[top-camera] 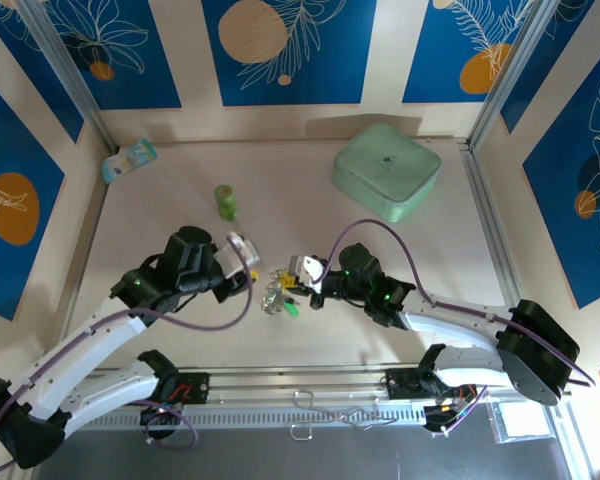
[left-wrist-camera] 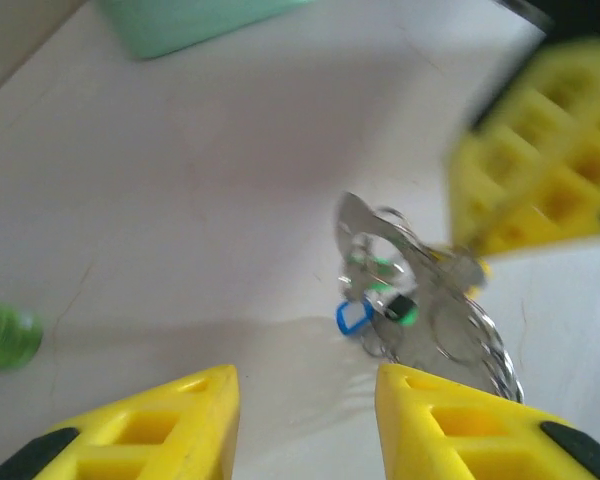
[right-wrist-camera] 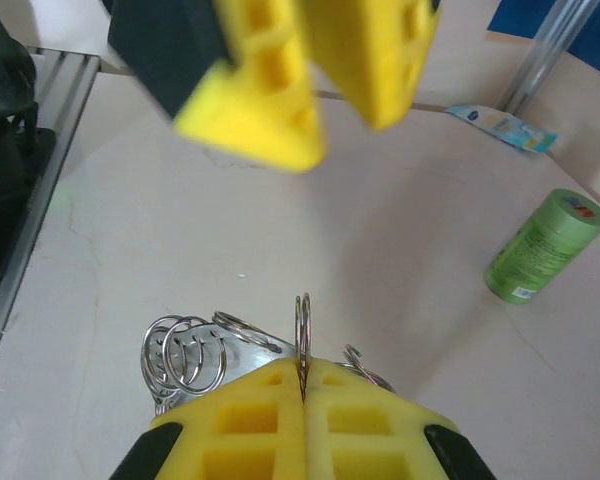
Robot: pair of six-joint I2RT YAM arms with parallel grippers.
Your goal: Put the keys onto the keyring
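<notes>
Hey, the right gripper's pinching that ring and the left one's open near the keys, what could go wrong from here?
The right gripper pinches the keyring only by its thin edge, so it may twist or slip out. The keys hang from the right gripper, tangled with the rings, so the open left gripper could grab several at once or shove the bunch away.

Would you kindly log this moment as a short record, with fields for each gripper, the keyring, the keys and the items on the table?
left gripper: open, holding nothing, just short of the keys
right gripper: shut on the keyring
keyring: pinched on edge, standing upright
keys: blue and green heads, bunched among the rings hanging from the right gripper; whether threaded, cannot tell
bottle: green, apart from the keys
box: mint, far right
packet: far left corner
</notes>
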